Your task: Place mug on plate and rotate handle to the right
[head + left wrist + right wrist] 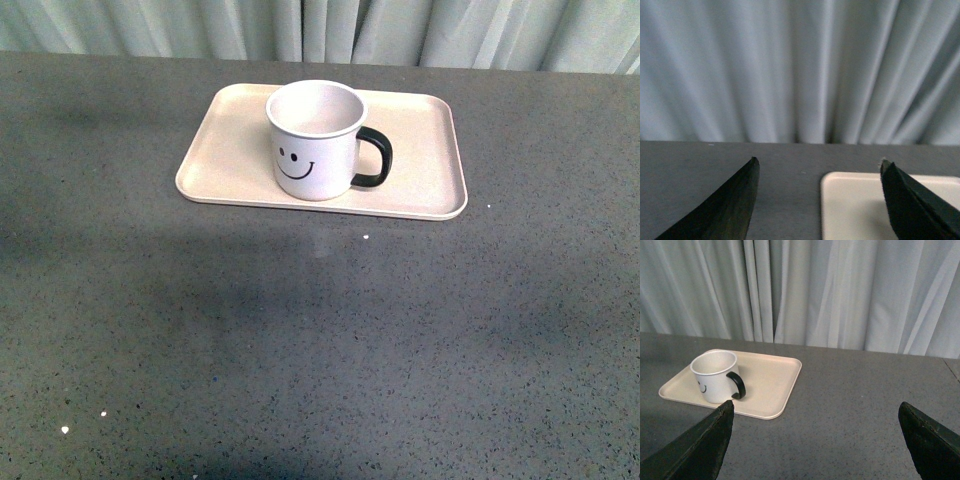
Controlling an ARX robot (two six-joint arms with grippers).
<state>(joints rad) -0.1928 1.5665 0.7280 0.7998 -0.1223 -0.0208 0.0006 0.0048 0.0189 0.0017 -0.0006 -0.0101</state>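
The white mug with a black smiley face stands upright on the pale pink-beige plate at the far middle of the table. Its black handle points to the right. The mug, handle and plate also show in the right wrist view, ahead of my open, empty right gripper. My left gripper is open and empty, with a corner of the plate just beyond its fingertips. Neither arm shows in the front view.
The grey speckled table stretches toward me from the plate. Pale pleated curtains hang behind the table's far edge. A seam in the tabletop runs at the far right in the right wrist view.
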